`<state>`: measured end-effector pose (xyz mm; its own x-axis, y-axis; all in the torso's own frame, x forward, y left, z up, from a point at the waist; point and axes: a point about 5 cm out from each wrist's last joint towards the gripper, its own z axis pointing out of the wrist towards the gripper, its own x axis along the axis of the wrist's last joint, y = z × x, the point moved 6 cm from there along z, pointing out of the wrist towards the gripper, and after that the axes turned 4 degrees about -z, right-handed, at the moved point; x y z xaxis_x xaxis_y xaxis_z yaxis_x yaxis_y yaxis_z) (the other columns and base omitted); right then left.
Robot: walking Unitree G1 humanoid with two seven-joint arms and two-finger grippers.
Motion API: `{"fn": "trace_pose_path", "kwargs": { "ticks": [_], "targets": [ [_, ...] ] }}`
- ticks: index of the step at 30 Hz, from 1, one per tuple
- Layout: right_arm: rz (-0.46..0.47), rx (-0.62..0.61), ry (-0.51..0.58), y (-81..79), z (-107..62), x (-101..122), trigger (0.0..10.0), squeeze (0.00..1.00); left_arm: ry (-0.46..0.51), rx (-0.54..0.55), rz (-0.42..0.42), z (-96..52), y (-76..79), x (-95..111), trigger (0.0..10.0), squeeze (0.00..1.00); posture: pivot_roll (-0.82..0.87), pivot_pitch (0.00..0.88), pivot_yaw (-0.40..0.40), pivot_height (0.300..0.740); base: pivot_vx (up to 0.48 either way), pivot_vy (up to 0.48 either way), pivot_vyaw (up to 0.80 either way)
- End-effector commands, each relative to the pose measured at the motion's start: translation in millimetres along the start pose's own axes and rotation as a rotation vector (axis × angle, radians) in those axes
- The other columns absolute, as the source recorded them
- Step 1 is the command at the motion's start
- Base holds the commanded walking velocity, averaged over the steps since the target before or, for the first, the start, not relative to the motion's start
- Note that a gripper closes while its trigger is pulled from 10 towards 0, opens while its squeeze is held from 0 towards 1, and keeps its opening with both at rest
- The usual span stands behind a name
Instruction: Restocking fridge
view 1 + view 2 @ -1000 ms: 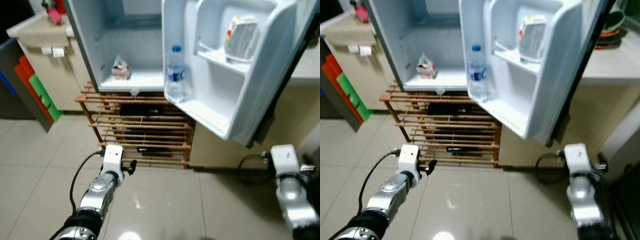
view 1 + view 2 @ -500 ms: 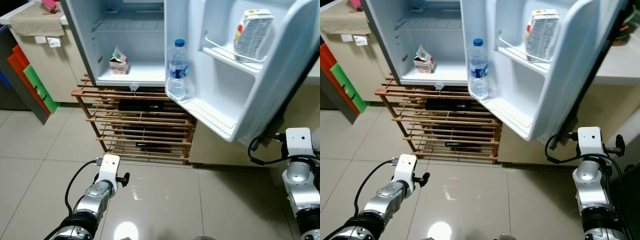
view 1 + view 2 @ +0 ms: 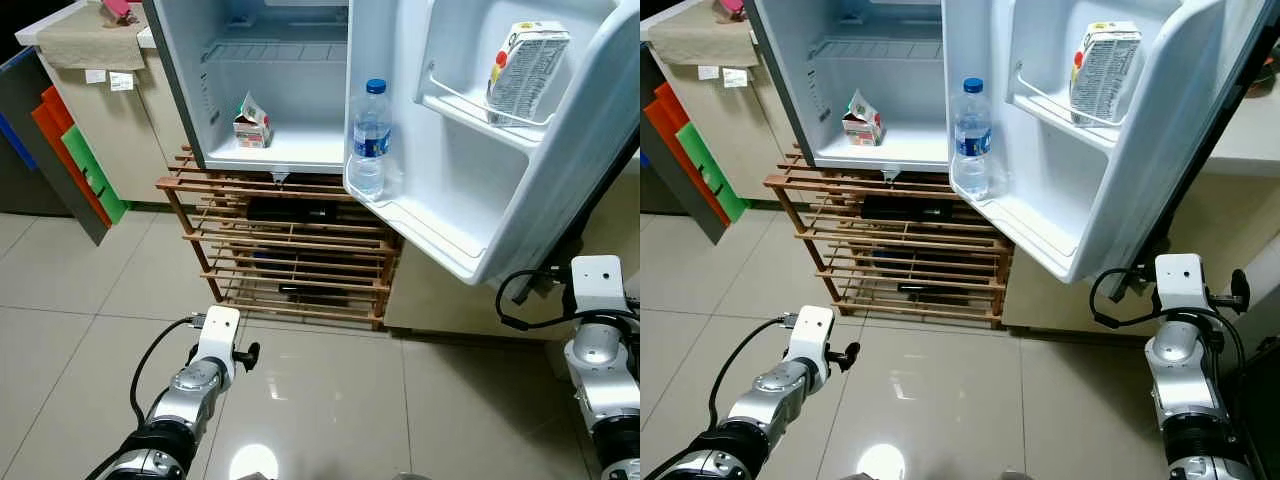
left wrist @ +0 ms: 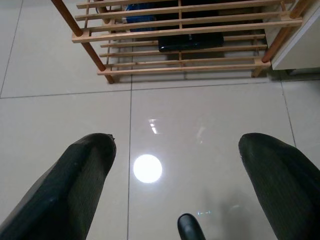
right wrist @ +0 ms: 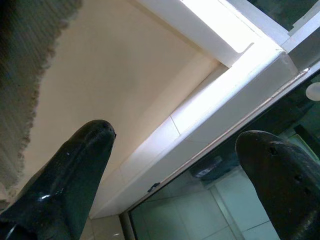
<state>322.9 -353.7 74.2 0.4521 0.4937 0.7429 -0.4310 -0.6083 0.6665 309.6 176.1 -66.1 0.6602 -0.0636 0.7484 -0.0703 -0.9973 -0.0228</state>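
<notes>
The fridge (image 3: 215,80) stands open on a wooden slatted rack (image 3: 290,250), its door (image 3: 500,170) swung out to the right. A small milk carton (image 3: 252,122) sits on the bottom shelf inside. A water bottle (image 3: 370,135) stands in the door's lower shelf. A larger carton (image 3: 527,60) leans in the upper door shelf. My left arm (image 3: 200,375) hangs low over the tiles in front of the rack, and the left gripper (image 4: 177,145) is open and empty above the floor. My right arm (image 3: 600,360) hangs beside the door, its gripper (image 5: 175,132) also open and empty.
A beige cabinet (image 3: 110,110) with red and green boards (image 3: 75,160) leaning on it stands to the left. A black cable (image 3: 520,295) loops below the door by my right arm. Dark items (image 4: 190,42) lie in the rack. Glossy tile floor (image 3: 330,400) lies ahead.
The camera has steadied and shifted, so the fridge now sits a little further right in view. Both arms hang as they did half a second ago.
</notes>
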Motion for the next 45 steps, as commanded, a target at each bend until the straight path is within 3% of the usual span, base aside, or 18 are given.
{"fn": "trace_pose_path", "kwargs": {
  "ticks": [1, 4, 5, 6, 7, 8, 10, 14, 19, 23, 27, 28, 30, 34, 36, 38, 43, 45],
  "targets": [
    [0.009, -0.008, 0.014, 0.8, 0.1, 4, 10.0, 0.0, -0.007, 0.011, 0.018, 0.0, -3.5, 0, 10.0, 0.0, -0.16, 0.0, 0.047, 0.74, 0.0, 0.0, 0.0],
    [0.009, -0.008, 0.014, 0.8, 0.1, 4, 10.0, 0.0, -0.007, 0.011, 0.018, 0.0, -3.5, 0, 10.0, 0.0, -0.16, 0.0, 0.047, 0.74, 0.0, 0.0, 0.0],
    [0.024, -0.04, 0.051, 7.6, 4.5, 17, 10.0, 0.0, -0.046, 0.032, 0.02, 0.0, -9.6, -10, 10.0, 0.0, -0.16, 0.0, 0.047, 0.74, 0.0, 0.0, 0.0],
    [0.214, 0.059, 0.263, 4.6, 5.7, 91, 10.0, 0.0, -0.163, 0.073, 0.069, -6.6, -22.6, -47, 10.0, 0.0, -0.18, 0.0, 0.059, 0.74, 0.0, 0.0, 0.0],
    [0.337, 0.142, 0.435, 7.0, -3.2, 146, 10.0, 0.0, -0.242, 0.096, 0.1, -13.6, -31.0, -73, 10.0, 0.0, -0.17, 0.0, 0.058, 0.74, 0.0, 0.0, 0.0],
    [0.406, 0.202, 0.552, 9.8, -13.9, 180, 10.0, 0.0, -0.289, 0.109, 0.12, -18.7, -35.9, -87, 10.0, 0.0, -0.17, 0.0, 0.058, 0.74, 0.0, 0.0, 0.0],
    [0.44, 0.235, 0.61, 11.2, -20.6, 196, 10.0, 0.0, -0.304, 0.111, 0.123, -20.7, -37.0, -93, 10.0, 0.0, -0.17, 0.0, 0.058, 0.74, 0.0, 0.0, 0.0],
    [0.437, 0.239, 0.607, 8.4, -20.9, 195, 10.0, 0.0, -0.3, 0.107, 0.055, -18.4, -31.9, -89, 10.0, 0.0, -0.17, 0.0, 0.055, 0.74, 0.0, 0.0, 0.0],
    [0.441, 0.259, 0.611, 7.7, -21.5, 197, 10.0, 0.0, -0.284, 0.095, 0.051, -14.5, -25.1, -82, 10.0, 0.0, -0.17, 0.0, 0.054, 0.74, 0.0, 0.0, 0.0],
    [0.481, 0.298, 0.617, 5.1, -25.7, 203, 10.0, 0.0, -0.287, 0.097, 0.052, -17.9, -32.9, -88, 10.0, 0.0, -0.17, 0.0, 0.055, 0.74, 0.0, 0.0, 0.0],
    [0.749, 0.617, 0.613, -46.0, -79.7, 237, 10.0, 0.0, -0.305, 0.085, 0.053, -18.6, -33.0, -90, 10.0, 0.0, -0.18, 0.0, 0.059, 0.74, 0.0, 0.0, 0.0],
    [0.78, 0.724, 0.616, -64.8, -104.3, 249, 10.0, 0.0, -0.321, 0.074, 0.044, -19.3, -31.0, -93, 10.0, 0.0, -0.18, 0.0, 0.06, 0.74, 0.0, 0.0, 0.0],
    [0.805, 0.848, 0.637, -83.1, -136.7, 267, 10.0, 0.0, -0.354, 0.065, -0.008, -21.0, -27.8, -99, 10.0, 0.0, -0.18, 0.0, 0.061, 0.74, 0.0, 0.0, 0.0],
    [0.876, 0.981, 0.713, -84.0, -168.5, 294, 10.0, 0.0, -0.397, 0.062, -0.125, -23.4, -22.7, -107, 10.0, 0.0, -0.18, 0.0, 0.061, 0.74, 0.0, 0.0, 0.0],
    [0.918, 1.153, 0.78, -79.0, -195.2, 310, 10.0, 0.0, -0.401, 0.065, -0.134, -23.7, -22.6, -108, 10.0, 0.0, -0.18, 0.0, 0.058, 0.74, 0.0, 0.0, 0.0],
    [0.904, 1.222, 0.787, -80.7, -203.4, 310, 10.0, 0.0, -0.401, 0.066, -0.136, -23.8, -22.8, -108, 10.0, 0.0, -0.18, 0.0, 0.058, 0.74, 0.0, 0.0, 0.0],
    [0.815, 1.157, 0.694, -86.4, -175.9, 287, 10.0, 0.0, -0.381, 0.05, -0.102, -22.2, -22.4, -104, 10.0, 0.0, -0.17, 0.0, 0.053, 0.74, 0.0, 0.0, 0.0],
    [0.739, 0.957, 0.598, -82.7, -135.4, 260, 10.0, 0.0, -0.264, 0.025, -0.018, -13.0, -19.5, -78, 10.0, 0.0, -0.17, 0.0, 0.055, 0.74, 0.0, 0.0, 0.0]
  ]
}}
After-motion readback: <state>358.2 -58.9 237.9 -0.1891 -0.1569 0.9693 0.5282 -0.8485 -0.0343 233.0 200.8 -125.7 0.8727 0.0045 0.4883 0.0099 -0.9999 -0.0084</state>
